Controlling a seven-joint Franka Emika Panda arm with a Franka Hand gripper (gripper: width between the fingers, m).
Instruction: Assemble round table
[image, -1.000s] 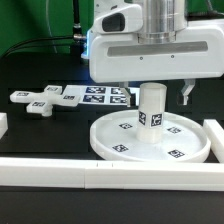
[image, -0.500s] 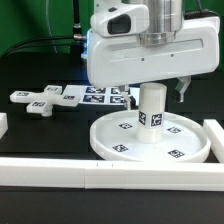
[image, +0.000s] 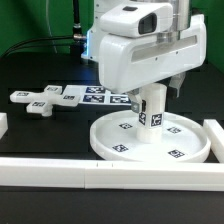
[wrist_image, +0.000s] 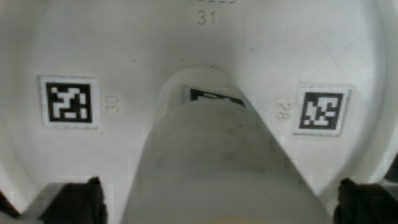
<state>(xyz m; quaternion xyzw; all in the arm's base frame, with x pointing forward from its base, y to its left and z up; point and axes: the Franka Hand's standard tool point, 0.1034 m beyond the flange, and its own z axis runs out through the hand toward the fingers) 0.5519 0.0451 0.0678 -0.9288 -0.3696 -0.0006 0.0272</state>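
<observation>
While the post (image: 152, 106) is standing upright on the hub at the middle of the disc (image: 100, 140), it's sitting between the jaws, which are straddling it from above w/ the arm (image: 150, 50) hanging right over it. In the wrist view the post is filling the middle and the two dark fingertips (wrist_image: 80, 203) are showing out at either side, apparently w/ a sliver of gap. So the jaws are looking open, not pinching, though light contact can't be ruled out.

The disc is lying flat on the desk (image: 40, 65), just behind the front border bar (image: 110, 172), w/ a second border bar at the exterior view's right. The cross-shaped foot (image: 38, 98) is lying loose on the desk, well apart toward the exterior view's left, beside the marker board (image: 100, 95).

Handling, imo: the parts are looking like hard, light, smooth plastic. They seem stiff and not fragile, but prob. slippery. The post is likely wanting a firm squeeze across its round sides, approx mid-height or above, clear of the disc. Whether it's already seated tight in the hub, can't tell. The foot is prob. best taken across one limb of the cross.
</observation>
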